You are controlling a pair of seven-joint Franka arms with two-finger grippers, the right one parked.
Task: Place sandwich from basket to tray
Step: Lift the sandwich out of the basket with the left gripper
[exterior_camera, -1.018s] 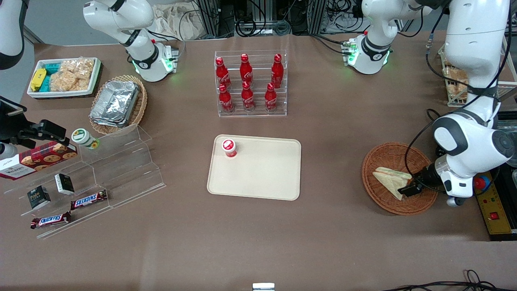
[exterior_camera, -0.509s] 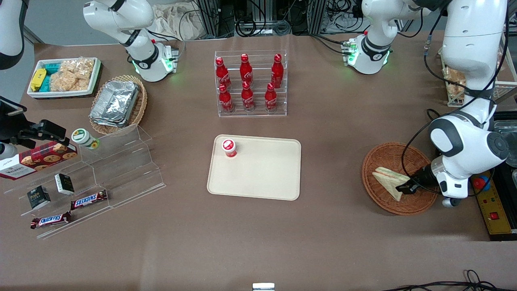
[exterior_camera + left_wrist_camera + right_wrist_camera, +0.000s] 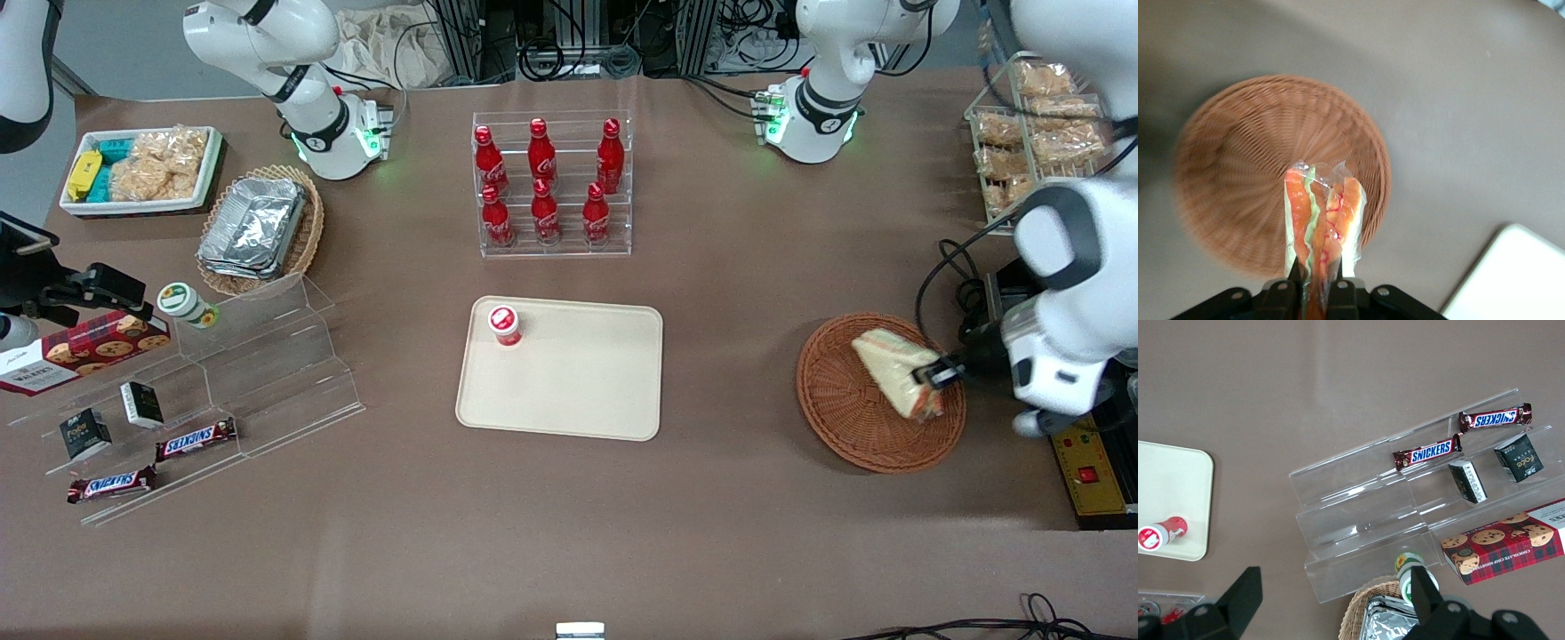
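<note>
Since half a second ago we see the claw (image 3: 933, 373) has lifted the sandwich (image 3: 896, 382) off the weave and carried it toward the working arm's end of the basket (image 3: 845, 409); before, the wedge lay low in the basket's middle. Now it hangs over the basket's rim region, clear of the wicker as far as the wrist view lets us judge.

Nearest the front camera lie the two Snickers bars (image 3: 196, 439) on the clear stepped stand (image 3: 267, 356), toward the parked arm's end of the counter (image 3: 569, 533).

Next comes the basket, and level with it the tray (image 3: 578, 391), well apart from it (a small red-capped bottle (image 3: 504, 324) stands in one tray corner).

In the wrist view the claw (image 3: 1317, 280) is clamped on the sandwich (image 3: 1321, 227), one finger on each flat face, the orange and green cut edge turned to the camera, with the basket (image 3: 1238, 167) beneath and a tray corner (image 3: 1511, 273) showing.

Farther from the camera stands the rack of red cola bottles (image 3: 547, 182).
</note>
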